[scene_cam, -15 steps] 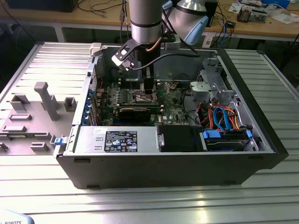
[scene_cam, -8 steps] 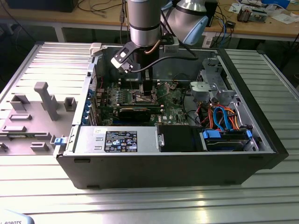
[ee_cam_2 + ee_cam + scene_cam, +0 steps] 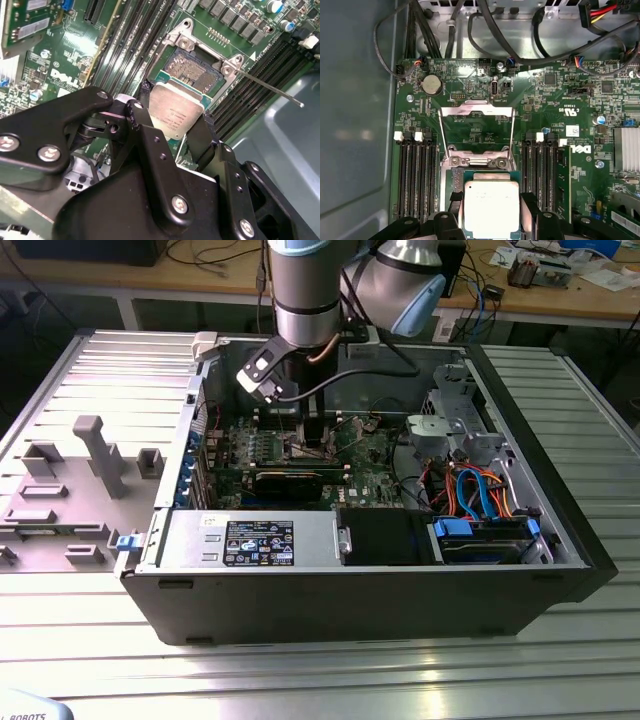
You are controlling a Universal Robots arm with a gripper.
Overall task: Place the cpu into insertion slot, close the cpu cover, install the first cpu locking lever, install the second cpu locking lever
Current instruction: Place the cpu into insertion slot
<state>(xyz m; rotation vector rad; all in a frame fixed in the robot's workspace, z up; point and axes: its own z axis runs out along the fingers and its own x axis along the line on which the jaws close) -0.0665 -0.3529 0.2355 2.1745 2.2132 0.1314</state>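
Note:
My gripper point(image 3: 176, 106) is shut on the cpu point(image 3: 175, 117), a silvery square chip pinched at two opposite edges by the black fingers point(image 3: 200, 137). In both wrist views the cpu point(image 3: 491, 207) hangs tilted just above the insertion slot point(image 3: 192, 70), partly covering it; the socket's contact field still shows beyond the chip. The cpu cover point(image 3: 470, 111) stands swung open past the socket. A thin locking lever point(image 3: 270, 87) sticks out free to one side. In the exterior view the gripper point(image 3: 305, 430) reaches down into the open computer case point(image 3: 400, 580).
Long memory slots point(image 3: 417, 175) flank the socket on both sides. A memory module stands on the board near the arm. Blue and orange drive cables point(image 3: 480, 490) fill the case at the exterior view's right. Grey fixtures point(image 3: 90, 455) stand on the table at its left.

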